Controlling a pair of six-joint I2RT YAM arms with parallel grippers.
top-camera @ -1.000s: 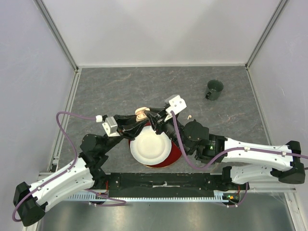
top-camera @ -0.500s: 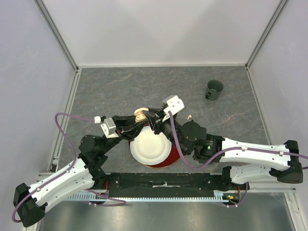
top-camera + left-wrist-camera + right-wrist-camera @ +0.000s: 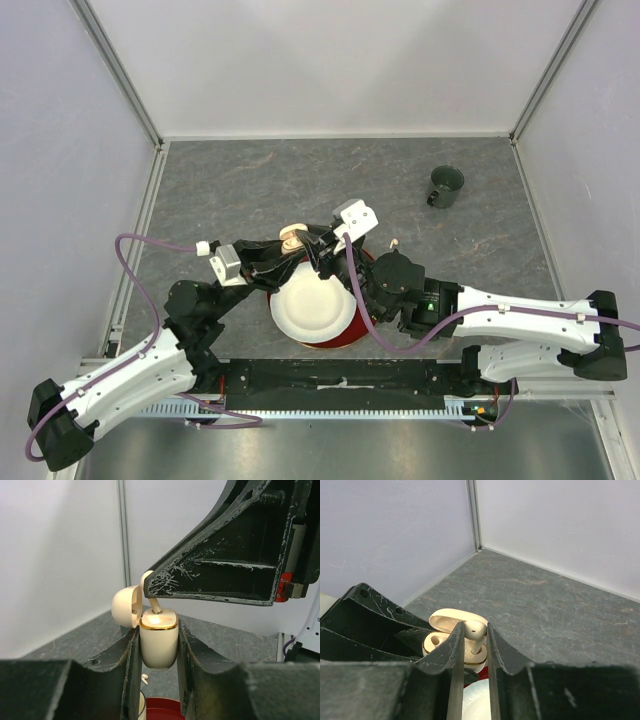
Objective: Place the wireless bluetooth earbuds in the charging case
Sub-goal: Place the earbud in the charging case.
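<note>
The cream charging case (image 3: 158,645) has a gold rim, and its lid (image 3: 124,607) is flipped open. My left gripper (image 3: 157,635) is shut on its body and holds it upright above the table. My right gripper (image 3: 474,635) is shut on a white earbud (image 3: 476,628), one of the wireless bluetooth earbuds. The earbud's stem (image 3: 155,606) points down into the right-hand slot of the case (image 3: 436,643). From above, both grippers meet at the case (image 3: 292,238) just behind the red plate. A second white earbud (image 3: 394,242) lies loose on the table to the right.
A red plate (image 3: 352,325) with a white plate on it sits directly under the two wrists at the near middle. A dark green mug (image 3: 445,186) stands at the back right. Pale walls with metal rails enclose the grey table (image 3: 250,180).
My right gripper has shifted a little to the left and lower with the earbud, closing in on the open case. The left arm and case have stayed almost still.
</note>
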